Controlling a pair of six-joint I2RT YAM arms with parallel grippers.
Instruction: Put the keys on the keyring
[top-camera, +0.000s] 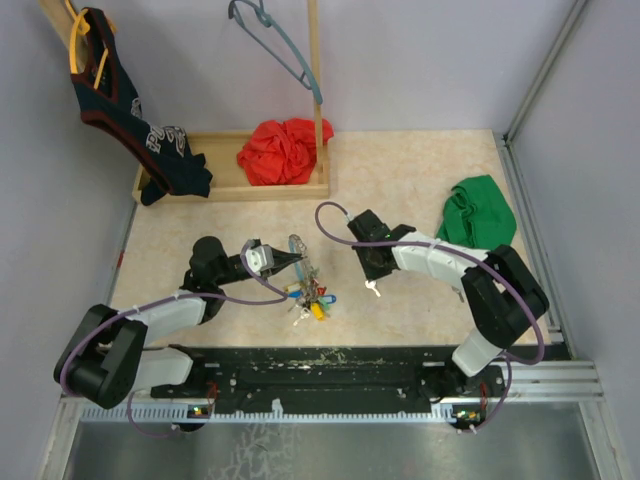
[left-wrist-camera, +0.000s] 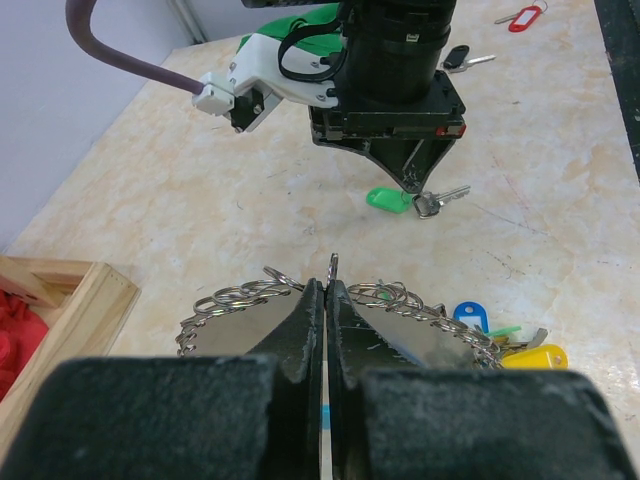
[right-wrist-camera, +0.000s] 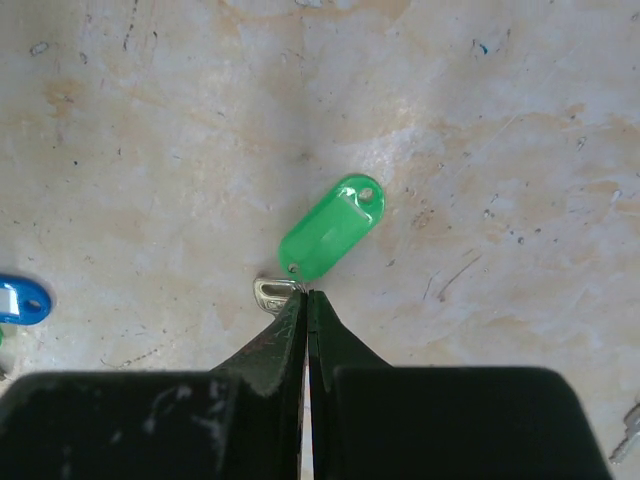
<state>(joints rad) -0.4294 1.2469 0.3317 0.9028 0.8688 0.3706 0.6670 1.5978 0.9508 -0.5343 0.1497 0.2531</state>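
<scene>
Several keys (left-wrist-camera: 470, 318) seem already hung on the keyring (left-wrist-camera: 333, 262), which the left gripper (left-wrist-camera: 327, 288) pinches at its tips. The right gripper (right-wrist-camera: 306, 297), pressed together, touches the green-tagged key (right-wrist-camera: 330, 235) just ahead, which is not yet threaded.

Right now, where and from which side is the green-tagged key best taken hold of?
Come from above and pinch the key at its head, where it joins the green tag. Both lie flat on the table, so a sideways approach finds no edge. The narrow joint is probably the easiest part to pinch.

Keys (top-camera: 312, 298) beside left claw (top-camera: 292, 262)
</scene>
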